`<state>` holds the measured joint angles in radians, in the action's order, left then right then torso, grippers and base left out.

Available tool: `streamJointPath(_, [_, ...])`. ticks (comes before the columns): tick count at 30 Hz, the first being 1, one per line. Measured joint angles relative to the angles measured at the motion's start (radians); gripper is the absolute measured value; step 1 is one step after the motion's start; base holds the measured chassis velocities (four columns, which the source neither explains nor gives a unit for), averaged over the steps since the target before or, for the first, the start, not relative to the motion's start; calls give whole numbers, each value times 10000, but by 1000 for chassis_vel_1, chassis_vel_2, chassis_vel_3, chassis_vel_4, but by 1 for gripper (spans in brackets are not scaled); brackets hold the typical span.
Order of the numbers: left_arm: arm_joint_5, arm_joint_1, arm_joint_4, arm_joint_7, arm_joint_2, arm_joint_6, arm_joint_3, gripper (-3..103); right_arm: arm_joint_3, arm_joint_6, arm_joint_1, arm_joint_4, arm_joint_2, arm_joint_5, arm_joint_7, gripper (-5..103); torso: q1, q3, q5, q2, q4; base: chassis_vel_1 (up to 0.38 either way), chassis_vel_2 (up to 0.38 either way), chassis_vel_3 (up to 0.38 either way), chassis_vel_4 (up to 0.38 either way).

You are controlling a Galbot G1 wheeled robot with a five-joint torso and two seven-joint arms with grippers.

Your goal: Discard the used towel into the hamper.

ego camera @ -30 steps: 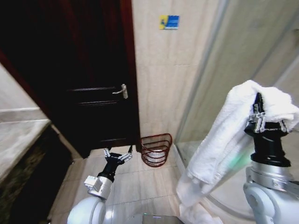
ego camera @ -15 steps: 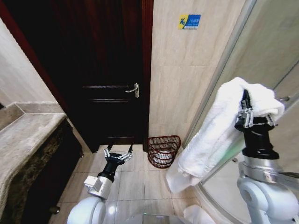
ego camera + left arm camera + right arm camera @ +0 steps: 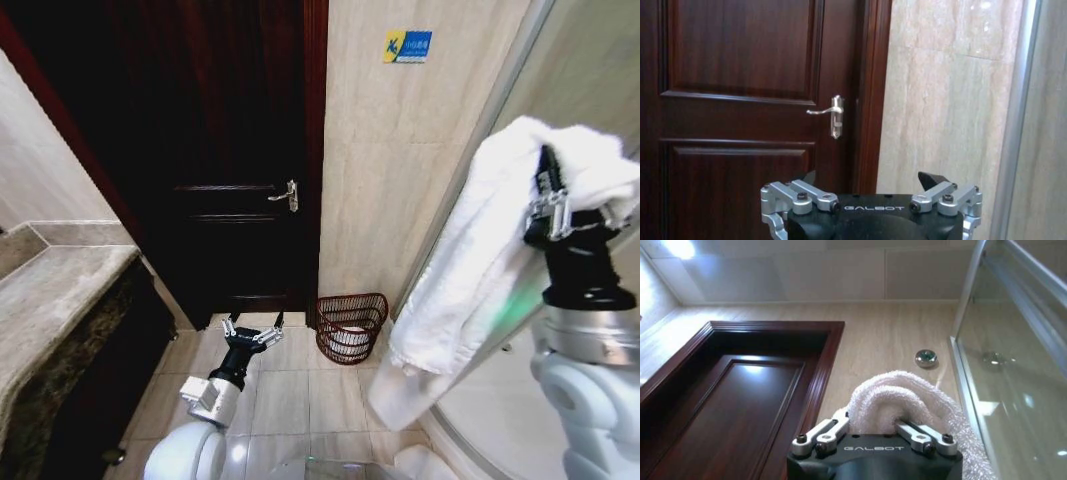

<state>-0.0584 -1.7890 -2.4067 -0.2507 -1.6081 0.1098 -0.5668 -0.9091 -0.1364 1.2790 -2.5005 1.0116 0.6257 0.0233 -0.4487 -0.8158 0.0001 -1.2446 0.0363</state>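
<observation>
Head view: right end effector [image 3: 552,205] upright, towel-laden [image 3: 470,270].

The pale beige tiled floor [image 3: 300,385] carries a small round dark red-brown hamper of thin open bars [image 3: 351,325], wider at its rim. The hamper stands at the foot of the beige tiled wall, just beside the corner where the dark wooden door frame meets that wall. Something pale lies inside it. A white cloth heap [image 3: 420,462] rests on the floor near the shower enclosure's curved edge.
</observation>
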Motion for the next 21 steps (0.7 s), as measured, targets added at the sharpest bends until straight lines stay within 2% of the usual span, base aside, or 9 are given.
streamJointPath(10, [0,4,0,0,1,0,1,100,234,140,-540,1,81,181,115,12,-17,-8,0,1,-2,-147,125,128,-137])
streamJointPath(11, [0,2,0,0,0,0,0,100,425,268,-700,3,163,80,121,12,-11,-7,-2,-2,5,0,0,0,0])
streamJointPath(16, [0,-1,0,0,0,0,1,100,712,278,-790,4,255,-91,116,12,3,-2,0,-10,-4,21,-28,-37,4])
streamJointPath(21, [0,0,0,0,-1,0,1,100,800,259,-909,4,199,-162,93,12,2,-3,-1,-11,-3,86,27,-94,-43])
